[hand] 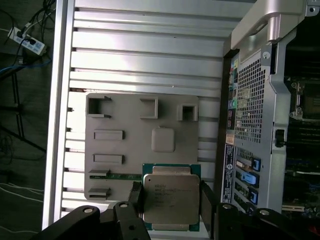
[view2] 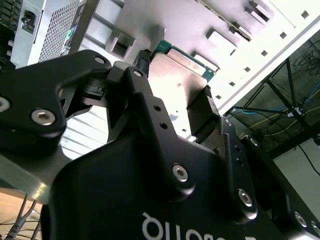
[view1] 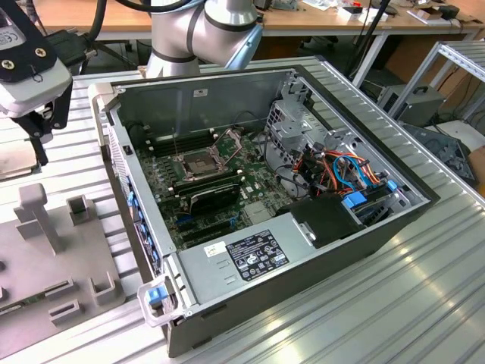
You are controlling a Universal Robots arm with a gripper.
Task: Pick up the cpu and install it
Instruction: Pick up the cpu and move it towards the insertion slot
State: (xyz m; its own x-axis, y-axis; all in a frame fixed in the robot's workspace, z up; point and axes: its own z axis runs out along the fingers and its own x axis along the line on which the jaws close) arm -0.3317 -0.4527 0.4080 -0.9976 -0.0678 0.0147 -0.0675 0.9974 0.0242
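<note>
Cpu (hand: 171,196), flat square, dull silver lid, green rim, lies level, lid up, clamped at opposite edges by the black gripper (hand: 171,199), above the grey plate (hand: 130,155) at the exterior view's left of the case (view1: 303,280).

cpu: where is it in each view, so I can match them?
Exterior view: the cpu is probably the tan patch at the exterior view's left edge, under the gripper.
First wrist view: silver square between the gripper's fingers, above the grey fixture plate, at the end away from its upright blocks.
Second wrist view: silver face just past the gripper's black body.
Shared landmark: the grey fixture plate.
</note>
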